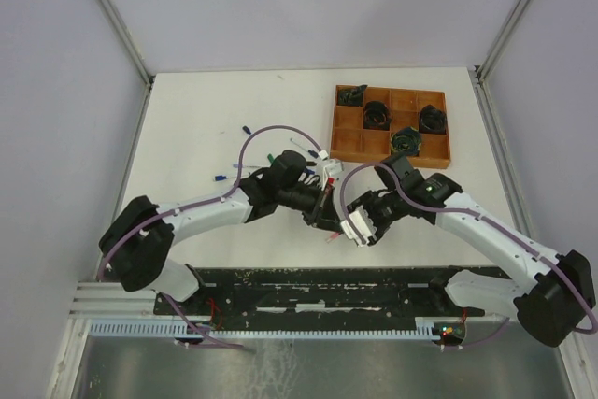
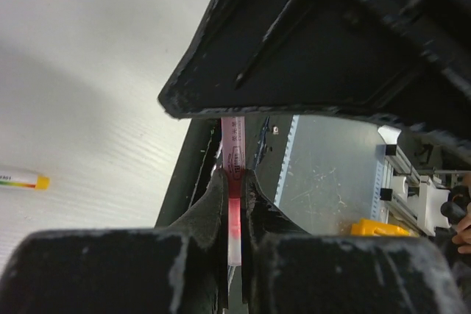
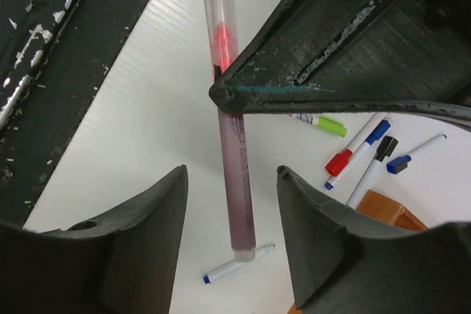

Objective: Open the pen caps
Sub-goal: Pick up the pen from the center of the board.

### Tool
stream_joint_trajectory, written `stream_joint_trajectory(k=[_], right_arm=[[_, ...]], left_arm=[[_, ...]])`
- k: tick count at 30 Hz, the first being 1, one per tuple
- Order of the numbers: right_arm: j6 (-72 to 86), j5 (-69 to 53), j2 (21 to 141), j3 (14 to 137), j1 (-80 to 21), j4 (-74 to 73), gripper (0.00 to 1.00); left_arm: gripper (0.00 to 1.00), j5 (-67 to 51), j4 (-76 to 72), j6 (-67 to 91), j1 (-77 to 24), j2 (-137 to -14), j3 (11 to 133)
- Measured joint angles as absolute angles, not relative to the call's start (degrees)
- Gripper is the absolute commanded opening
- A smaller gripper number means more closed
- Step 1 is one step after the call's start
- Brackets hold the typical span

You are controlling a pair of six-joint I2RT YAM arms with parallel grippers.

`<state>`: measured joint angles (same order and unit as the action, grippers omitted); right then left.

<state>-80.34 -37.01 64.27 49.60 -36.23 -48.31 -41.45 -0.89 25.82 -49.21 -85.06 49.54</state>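
My left gripper (image 2: pixel 234 179) is shut on a red-pink pen (image 2: pixel 236 145), pinching its barrel between both pads. In the right wrist view that pen (image 3: pixel 238 182) stands lengthwise between my right gripper's (image 3: pixel 232 174) open fingers, which flank it without touching. A translucent pen cap (image 3: pixel 219 16) sits on its far end, with the red tip showing through. The two grippers meet over the near middle of the table, the left gripper (image 1: pixel 324 214) beside the right gripper (image 1: pixel 363 227). Other capped pens lie loose: green (image 3: pixel 324 123), red (image 3: pixel 340 161), black (image 3: pixel 383 148).
A brown compartment tray (image 1: pixel 348 142) with dark items in some cells stands at the back right. More pens (image 1: pixel 225 176) are scattered on the white table left of centre, one short blue-tipped pen (image 3: pixel 235 264) under the held one. A black rail (image 1: pixel 308 287) runs along the near edge.
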Motion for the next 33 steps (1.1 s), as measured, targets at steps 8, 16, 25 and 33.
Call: stream_joint_trajectory(k=[8, 16, 25, 33], right_arm=[[-80.64, -32.93, 65.04, 48.60, -39.40, -45.93, 0.29], [-80.77, -32.38, 64.29, 48.49, -39.77, -45.93, 0.02], [-76.97, -33.36, 62.57, 48.88, -37.21, -48.49, 0.02], [-50.92, -37.39, 61.28, 55.29, -29.78, -45.63, 0.01]], left_arm=[[0.03, -44.03, -2.87, 25.85, -49.21, -86.59, 50.00], [0.52, -43.40, -3.40, 26.79, -49.21, -86.65, 50.13], [0.67, -32.64, -11.07, 32.69, -48.88, -71.90, 42.37], [0.72, -9.91, -39.51, 46.37, -48.84, -51.18, 17.65]])
